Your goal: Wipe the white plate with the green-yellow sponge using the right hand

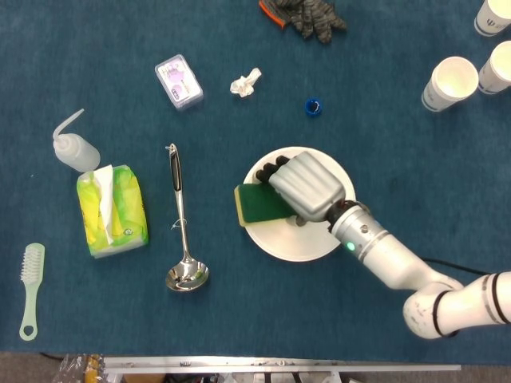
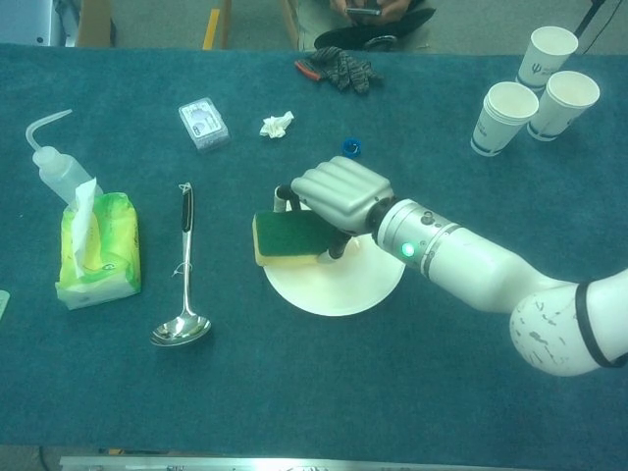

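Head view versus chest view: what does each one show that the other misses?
Only the head view shows the whole pale green brush near the left edge. Only the chest view shows a seated person beyond the table's far side. Both show the right hand holding the green-yellow sponge on the white plate, plus the ladle and tissue pack.
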Robot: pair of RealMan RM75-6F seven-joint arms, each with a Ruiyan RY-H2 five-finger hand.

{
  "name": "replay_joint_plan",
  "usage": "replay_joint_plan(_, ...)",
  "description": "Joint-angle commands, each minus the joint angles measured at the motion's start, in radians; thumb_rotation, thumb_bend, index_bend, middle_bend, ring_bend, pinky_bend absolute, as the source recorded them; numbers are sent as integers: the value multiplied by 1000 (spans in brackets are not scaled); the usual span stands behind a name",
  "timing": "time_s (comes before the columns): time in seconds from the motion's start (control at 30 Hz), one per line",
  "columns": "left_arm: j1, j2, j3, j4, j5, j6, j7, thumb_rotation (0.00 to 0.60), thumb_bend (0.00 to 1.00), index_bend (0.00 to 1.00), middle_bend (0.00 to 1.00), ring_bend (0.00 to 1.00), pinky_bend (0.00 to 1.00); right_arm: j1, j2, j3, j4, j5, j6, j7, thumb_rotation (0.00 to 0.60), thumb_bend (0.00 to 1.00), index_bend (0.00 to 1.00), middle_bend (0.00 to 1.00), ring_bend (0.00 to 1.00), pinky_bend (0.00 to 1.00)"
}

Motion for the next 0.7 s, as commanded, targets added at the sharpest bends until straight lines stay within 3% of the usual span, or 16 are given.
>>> replay_joint_plan(0.03,1,0,-1,3,-1,2,-4,600,488,329,274,200,127,2,-24,-2,25,1,-10,-5,600,184,415,403,359,616)
replay_joint_plan(0.33,2,1,-2,9,-2,5,-13,600,488,329,274,200,127,-4,-68,7,87,-13,-17,7,600,184,415,403,359,616)
replay_joint_plan(0.7,0,-2,-2,11,-1,-1,-14,600,488,329,274,200,127,-29,-29,-7,62,-19,-10,-3,600,183,414,403,359,616)
